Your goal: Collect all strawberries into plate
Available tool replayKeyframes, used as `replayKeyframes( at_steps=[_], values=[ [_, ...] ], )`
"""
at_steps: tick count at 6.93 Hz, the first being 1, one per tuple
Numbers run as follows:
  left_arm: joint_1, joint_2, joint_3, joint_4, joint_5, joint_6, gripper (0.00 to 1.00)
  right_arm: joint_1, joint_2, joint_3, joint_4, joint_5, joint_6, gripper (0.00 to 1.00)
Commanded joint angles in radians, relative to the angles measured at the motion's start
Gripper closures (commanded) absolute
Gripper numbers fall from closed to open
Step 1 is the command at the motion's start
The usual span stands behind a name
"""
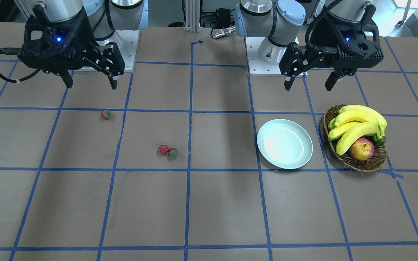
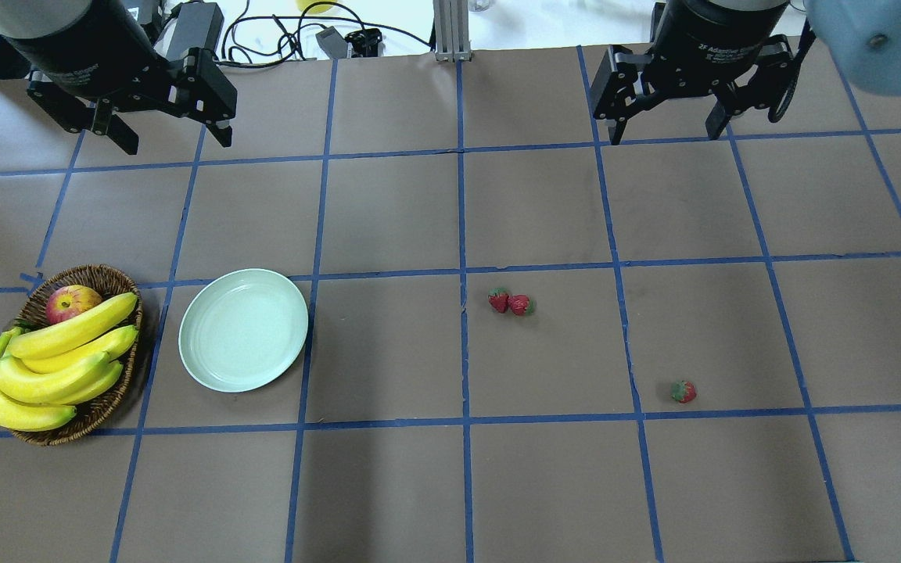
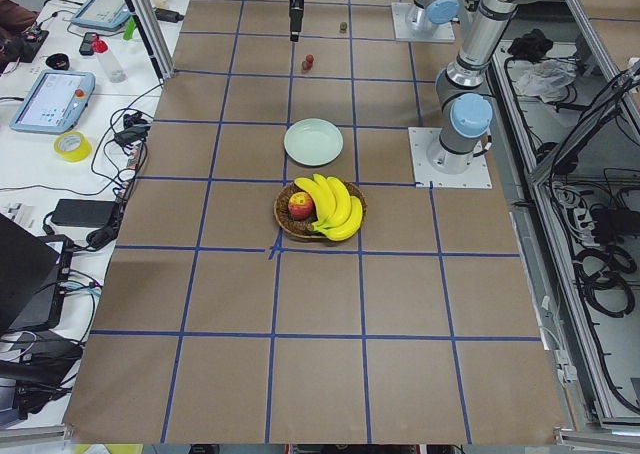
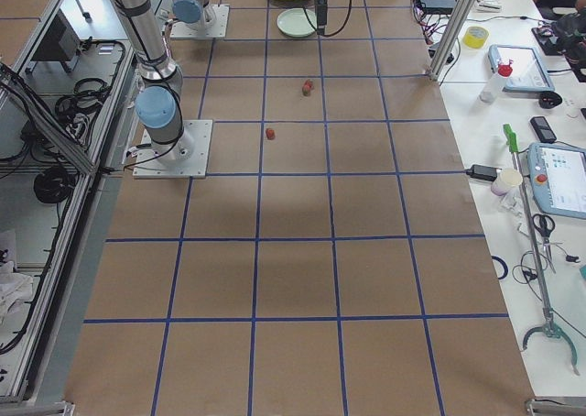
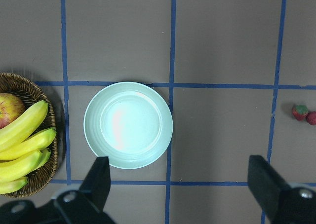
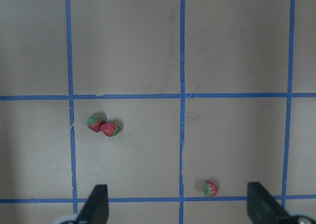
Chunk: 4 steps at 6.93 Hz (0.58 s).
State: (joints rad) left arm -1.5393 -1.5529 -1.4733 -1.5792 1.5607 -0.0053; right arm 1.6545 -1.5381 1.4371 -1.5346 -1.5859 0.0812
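1. Strawberries, 3 in all, are lying on the brown tabletop (image 2: 388, 211), well apart from the plate (image 2: 243, 329).
- The strawberry pair (image 2: 500, 300) is sitting with its 2 fruits touching each other, just right of the centre tape line (image 2: 462, 234) on the robot's right half.
- The lone strawberry (image 2: 683, 391) is lying well apart from the pair, farther to the robot's right, just beside a blue line.

2. The plate, round and mint-green, is sitting flat on the robot's left half with its bare inside facing up.

3. A wicker basket (image 2: 98, 274) is standing just beside the plate and is carrying a banana bunch (image 2: 52, 367) and a red-yellow apple (image 2: 73, 302).

4. The left pincer (image 2: 177, 141) is hanging above the tabletop with its fingers spread wide, gripping nothing.

5. The right pincer (image 2: 665, 133) is hanging above the tabletop on the far side, likewise spread wide and gripping nothing.
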Motion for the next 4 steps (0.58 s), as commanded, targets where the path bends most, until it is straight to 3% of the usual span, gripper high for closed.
replayKeyframes(
  at_steps=[1,4],
  values=[
    [0.001,0.000,-0.002,0.001,-0.001,-0.001,0.00,0.001,0.007,-0.003,-0.005,0.000,0.002,0.00],
    [-0.001,-0.001,-0.005,0.001,-0.001,-0.002,0.00,0.001,0.007,-0.003,0.004,-0.003,0.000,0.00]
  ],
)
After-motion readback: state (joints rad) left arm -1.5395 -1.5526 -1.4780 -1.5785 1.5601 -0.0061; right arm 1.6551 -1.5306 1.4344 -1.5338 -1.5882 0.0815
